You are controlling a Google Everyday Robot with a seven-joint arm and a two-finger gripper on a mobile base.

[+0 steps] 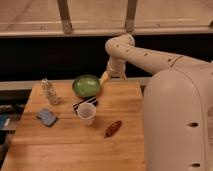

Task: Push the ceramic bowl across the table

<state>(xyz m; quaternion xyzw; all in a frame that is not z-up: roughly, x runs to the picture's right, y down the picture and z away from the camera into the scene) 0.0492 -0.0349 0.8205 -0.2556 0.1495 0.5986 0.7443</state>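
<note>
Gripper (104,78): yellowish, over the far edge of the table, tilted down toward the bowl; open.
Ceramic bowl (86,85): round, shallow, glossy green, just beside the gripper on its view-left side; whether the gripper is at the rim or clear of it cannot be told; sits upright near the far edge.
Dark flat packet (82,104): striped, nearer the camera than the gripper, lying between bowl and cup, partly tucked behind the cup.
Plastic cup (86,113): translucent white, upright, nearer still, apart from the bowl.
Reddish-brown oblong item (113,128): lying flat, well in front of the gripper, beside the cup.
Clear plastic bottle (49,91): upright, beyond the bowl from the gripper.
Blue sponge-like pad (47,117): flat, farthest from the gripper, near the view-left edge.
Table (125,115): rectangular light-brown wooden plank top under everything.
Arm (145,55): white, reaching in from view-right, bent down to the gripper.
</note>
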